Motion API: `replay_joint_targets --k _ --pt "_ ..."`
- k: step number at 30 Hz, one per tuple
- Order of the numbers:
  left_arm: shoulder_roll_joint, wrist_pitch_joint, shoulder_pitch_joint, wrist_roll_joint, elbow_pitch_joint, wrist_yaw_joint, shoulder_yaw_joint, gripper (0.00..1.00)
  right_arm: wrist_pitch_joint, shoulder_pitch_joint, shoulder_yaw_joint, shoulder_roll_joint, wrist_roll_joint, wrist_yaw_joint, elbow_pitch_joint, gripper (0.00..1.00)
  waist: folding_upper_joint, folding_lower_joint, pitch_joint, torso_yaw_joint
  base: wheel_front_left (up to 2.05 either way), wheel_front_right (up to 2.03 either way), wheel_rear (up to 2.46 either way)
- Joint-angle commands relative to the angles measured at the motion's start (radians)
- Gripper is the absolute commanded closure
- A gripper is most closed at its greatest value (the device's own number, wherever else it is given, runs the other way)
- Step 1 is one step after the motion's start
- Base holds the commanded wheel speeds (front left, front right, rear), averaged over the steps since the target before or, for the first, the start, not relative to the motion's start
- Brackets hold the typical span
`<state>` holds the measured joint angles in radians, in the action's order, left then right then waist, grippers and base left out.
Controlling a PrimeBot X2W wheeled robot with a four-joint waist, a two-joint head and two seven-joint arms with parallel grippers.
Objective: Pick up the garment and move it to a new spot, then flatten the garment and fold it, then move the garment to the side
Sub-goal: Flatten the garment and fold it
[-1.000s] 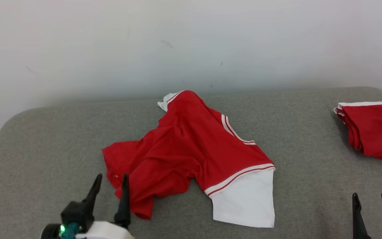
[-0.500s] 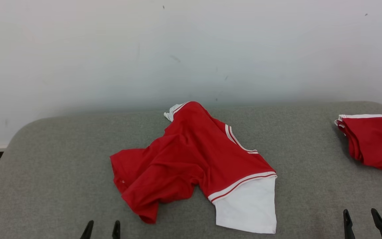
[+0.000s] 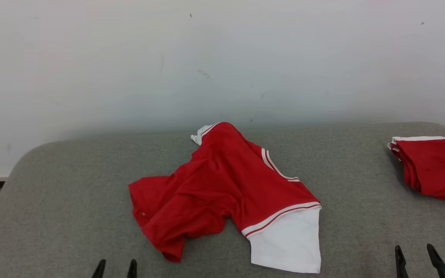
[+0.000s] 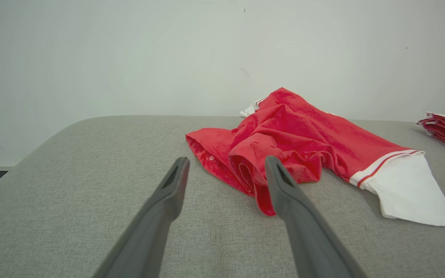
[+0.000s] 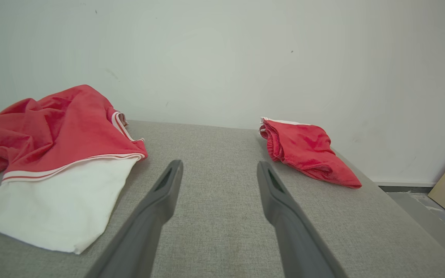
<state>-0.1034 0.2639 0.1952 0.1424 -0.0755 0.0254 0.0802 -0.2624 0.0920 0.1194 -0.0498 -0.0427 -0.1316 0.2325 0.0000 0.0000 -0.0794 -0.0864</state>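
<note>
Nearest the robot, the left gripper [image 3: 116,263] sits at seven o'clock in the head view and the right gripper [image 3: 414,248] at five; both have their fingers spread wide with nothing between them, and neither touches cloth. The garment [image 3: 214,185] lies rumpled at the middle of the grey surface [image 3: 60,200], just beyond the left fingertips toward one o'clock; whether this is already its new spot I cannot tell. By my reading, flattening, folding and the move to the side are all left to do. Farther off at three o'clock, near the edge, a folded red bundle [image 3: 435,168] rests well apart from it; that is likely the kind of place this one should end.

The fingers are long, dark, matte and tapering; the surface is coarse woven grey fabric, padded, with rounded corners. The garment looks like thin, soft red knit, heaped in loose creases; a flat white sleeve panel with red-and-white striped trim spreads at its five o'clock, and a scrap of white edging peeks out at twelve. Behind stands a pale wall [image 3: 129,69] with faint scuffs.
</note>
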Motion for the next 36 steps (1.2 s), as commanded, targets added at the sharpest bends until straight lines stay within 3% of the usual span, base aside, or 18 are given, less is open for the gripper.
replay_joint_targets --k 1,16,29,36 --pt "0.004 0.0 0.015 -0.01 -0.002 -0.006 -0.007 0.0 -0.003 0.003 0.001 -0.002 0.0 0.002 -0.001 0.0 0.0 0.0 0.0 -0.001 0.0 0.0 0.0" --pt "0.038 0.0 0.012 -0.056 -0.01 -0.041 -0.06 0.0 -0.003 0.0 -0.001 -0.002 0.0 0.002 -0.023 0.0 0.0 0.0 0.005 0.0 0.0 0.0 0.0" --pt "0.047 0.0 0.024 -0.057 -0.009 -0.043 -0.067 0.0 -0.003 0.002 -0.008 -0.002 0.0 0.002 -0.018 0.0 0.0 0.0 0.001 0.014 0.0 0.0 0.0" --pt "0.05 0.0 0.005 -0.065 -0.024 -0.051 -0.047 0.0 -0.003 -0.026 -0.043 -0.002 -0.086 0.002 -0.033 0.0 0.0 0.0 0.01 0.017 0.0 0.0 0.0"
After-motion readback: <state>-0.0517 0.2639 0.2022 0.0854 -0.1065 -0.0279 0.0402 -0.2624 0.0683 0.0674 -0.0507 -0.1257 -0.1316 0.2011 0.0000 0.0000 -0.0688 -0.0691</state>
